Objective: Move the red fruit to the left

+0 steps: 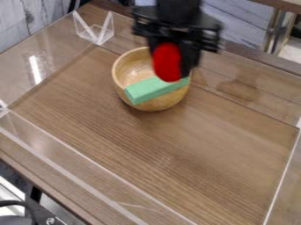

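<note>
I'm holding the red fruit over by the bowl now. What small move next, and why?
I'd probably ease the gripper a bit further left, keeping its height, before lowering. The red fruit appears raised in the gripper and overlaps the wooden bowl with its green block in this view, so going down here might drop it in.

On my feed the fruit [167, 63] was red, the block [157, 87] a pale mint green. I saw a honey-tan bowl [137, 104], and a brown tabletop [165, 145] streaked with darker wood grain. The arm [171, 18] looked black.
</note>
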